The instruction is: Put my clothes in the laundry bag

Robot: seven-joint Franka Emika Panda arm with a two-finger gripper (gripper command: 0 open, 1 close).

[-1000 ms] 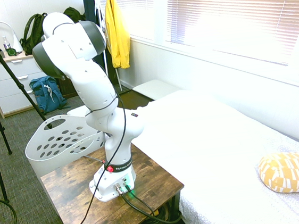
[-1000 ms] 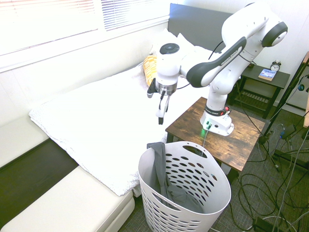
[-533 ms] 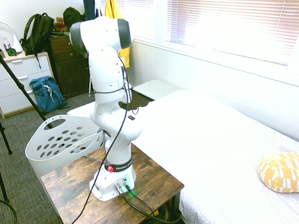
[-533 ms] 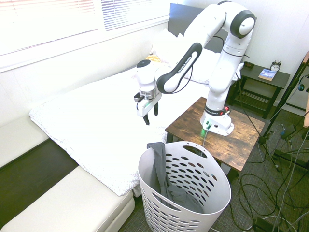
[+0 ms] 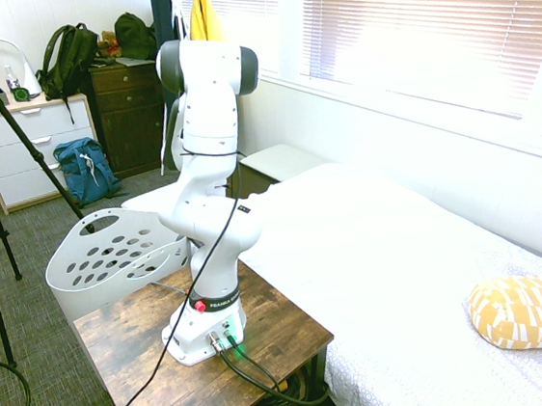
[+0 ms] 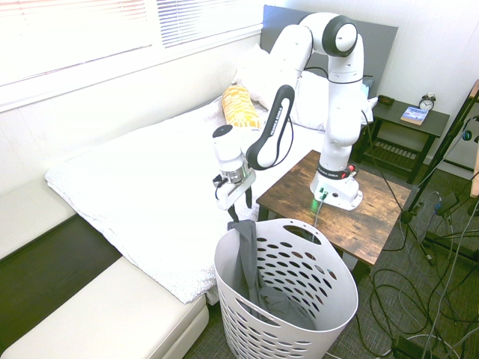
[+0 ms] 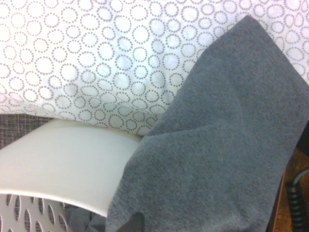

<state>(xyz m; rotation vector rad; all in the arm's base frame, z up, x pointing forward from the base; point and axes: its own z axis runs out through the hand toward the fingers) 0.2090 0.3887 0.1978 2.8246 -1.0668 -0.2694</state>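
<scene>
Second exterior view: you see the white arm reach from its wooden side table (image 6: 352, 217) down toward the far rim of the laundry bag (image 6: 288, 299)
Gripper: your gripper (image 6: 233, 207) points almost straight down, just above the bag's rim on the bed side
Fingers: spread wide apart, with nothing between them
Clothes: the dark grey clothes (image 6: 251, 265) hang over the bag's rim on its left side; most of the fabric trails down inside the bag, and a fold sits on top of the rim right under your gripper
Gap: you cannot tell whether the fingertips touch the fabric or stop just short of it
Laundry bag: white, with oval holes, standing on the floor beside the bed (image 6: 150, 187) and the side table
Wrist view: the grey fabric (image 7: 222, 145) fills the right half, lying across the white rim (image 7: 63, 169), with the circle-printed bedspread (image 7: 96, 58) behind
First exterior view: the bag (image 5: 102, 259) stands to the left beyond the side table (image 5: 173, 378); your gripper is hidden behind the arm
Bed: a yellow patterned pillow (image 6: 241, 105) lies at the far end
</scene>
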